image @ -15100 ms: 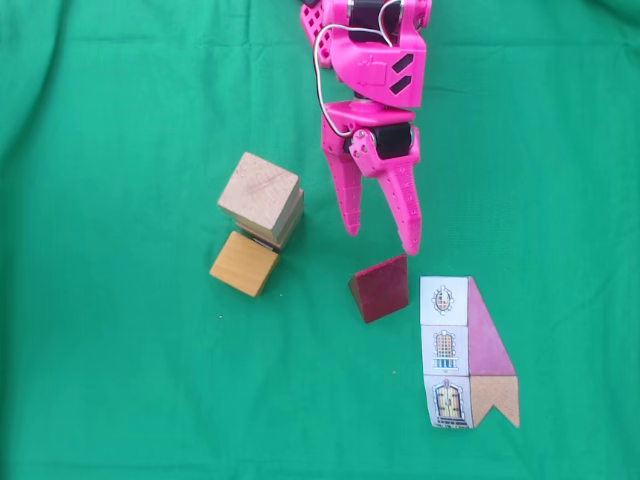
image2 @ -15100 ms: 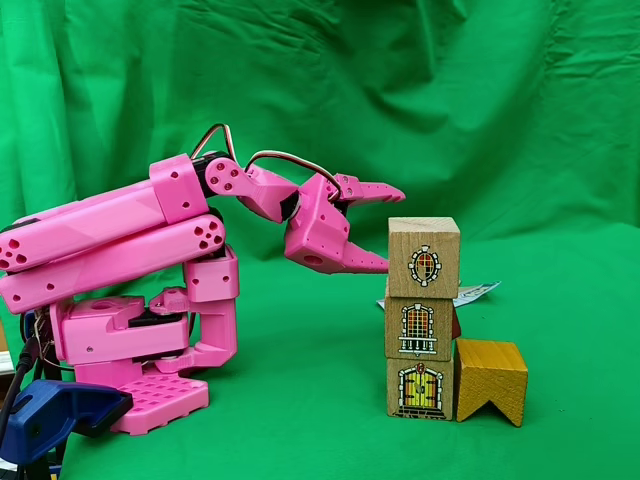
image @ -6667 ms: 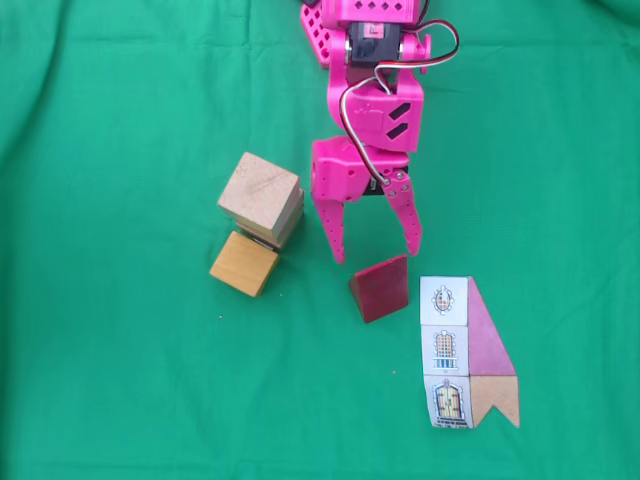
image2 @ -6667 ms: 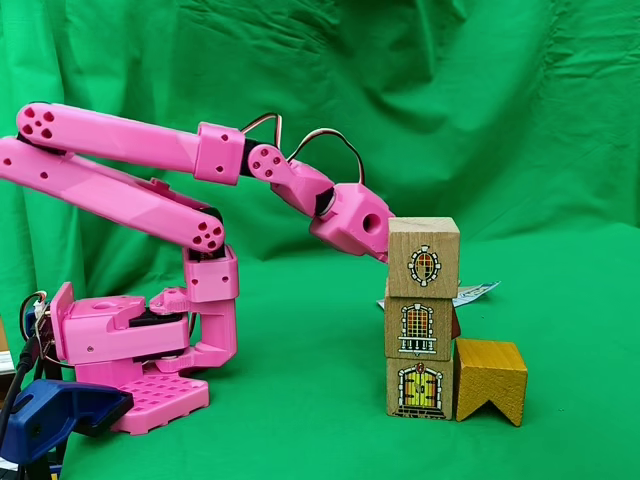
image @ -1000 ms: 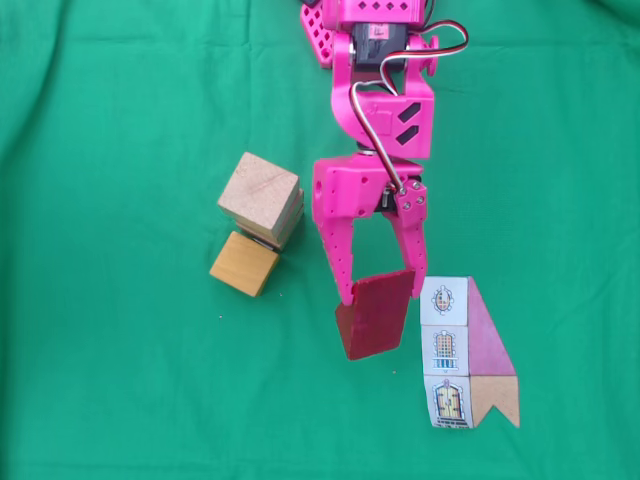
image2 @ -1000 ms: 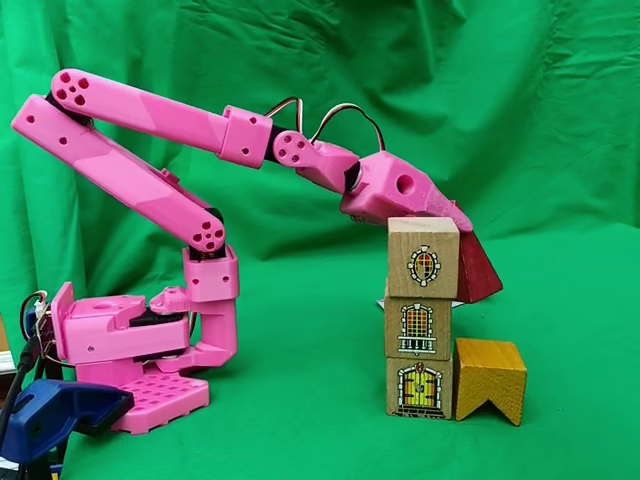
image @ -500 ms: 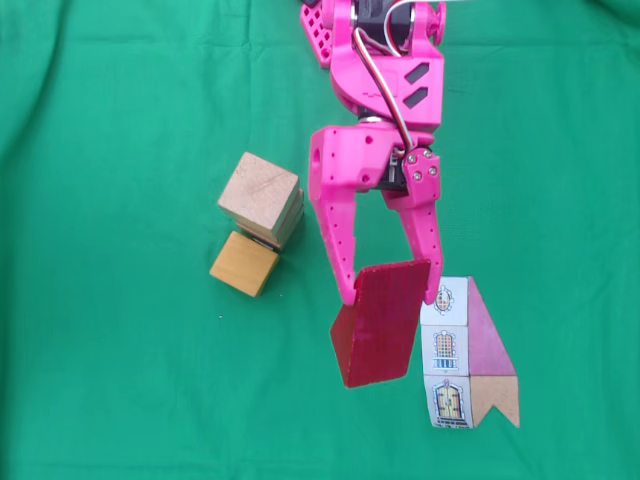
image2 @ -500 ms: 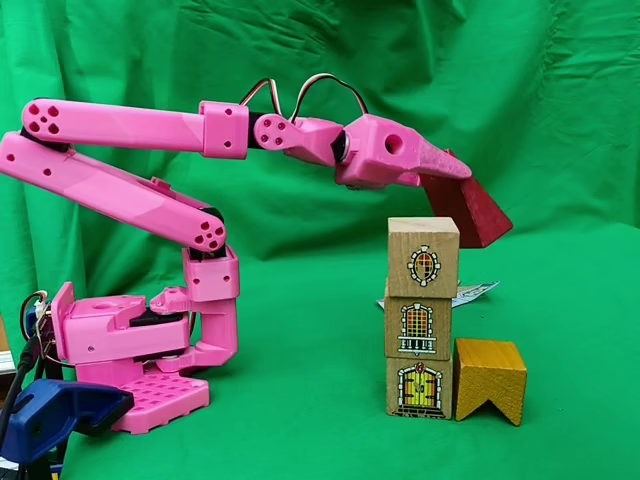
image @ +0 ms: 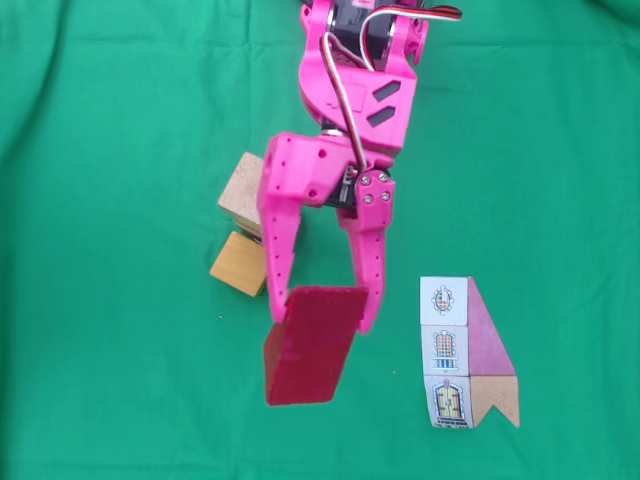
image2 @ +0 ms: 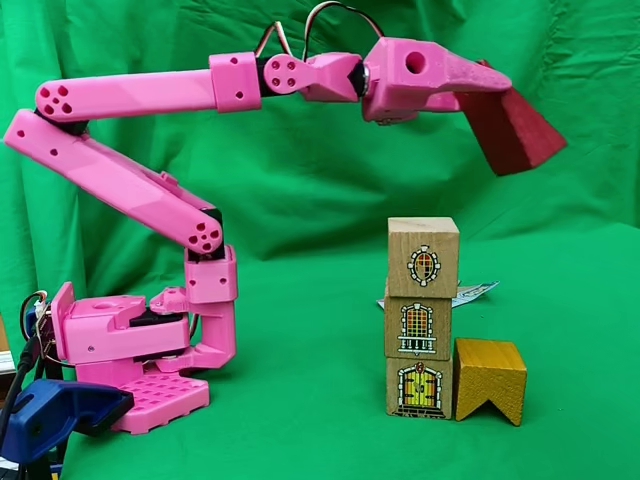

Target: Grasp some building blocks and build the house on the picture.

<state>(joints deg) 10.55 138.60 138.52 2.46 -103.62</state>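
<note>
The dark red wedge (image2: 512,128) is being lifted higher, clear above the tower (image2: 422,316), pinched at its end by the closed gripper (image: 320,305), being judged light, rigid, best gripped across flat faces.

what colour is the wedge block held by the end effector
Dark red wooden wedge block, clearest in the top-down fixed view.
</note>
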